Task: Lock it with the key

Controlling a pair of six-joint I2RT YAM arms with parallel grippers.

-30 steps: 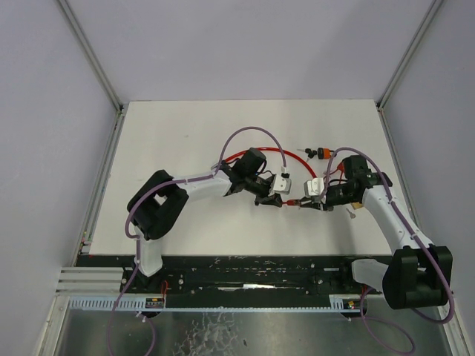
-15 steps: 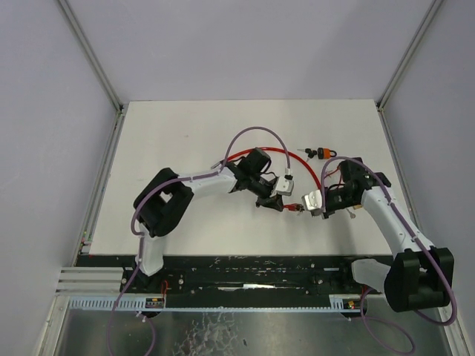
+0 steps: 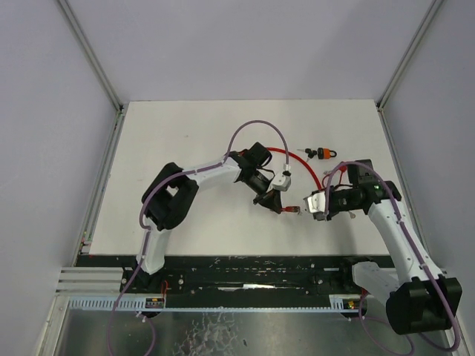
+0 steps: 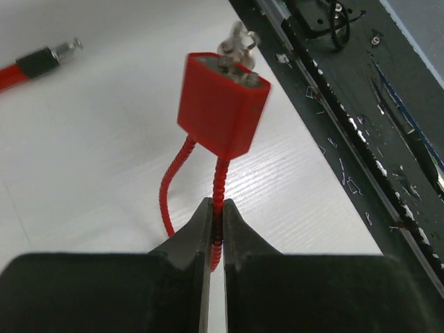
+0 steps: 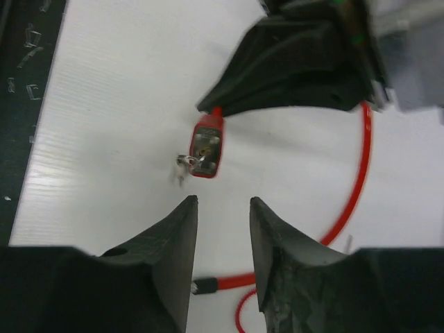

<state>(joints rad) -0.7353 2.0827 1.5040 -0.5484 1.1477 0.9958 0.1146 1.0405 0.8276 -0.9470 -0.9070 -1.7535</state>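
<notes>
While left jaws pinch cable [image 4: 218, 182], red lock [image 4: 223, 104], key [image 4: 236, 47] pointing toward right jaws, narrowly parted.

Held above worktop [image 3: 178, 141], centre: lock body [image 3: 283, 208], key [image 4: 236, 43] in end facing right fingers [image 5: 170, 243], cable [image 4: 218, 180] pinched in left fingers [image 4: 194, 239]. Behind, toward right, apart: second padlock [image 3: 321, 153].

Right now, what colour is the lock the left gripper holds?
Red lock, clearest in left wrist view.

Left arm [image 3: 208, 172] and right arm [image 3: 397, 230]: white links, black joint housings, a lilac cable looping beside each; black bases at the near edge of the table [image 3: 171, 141]; black wedge-shaped fingers [image 5: 166, 257].
</notes>
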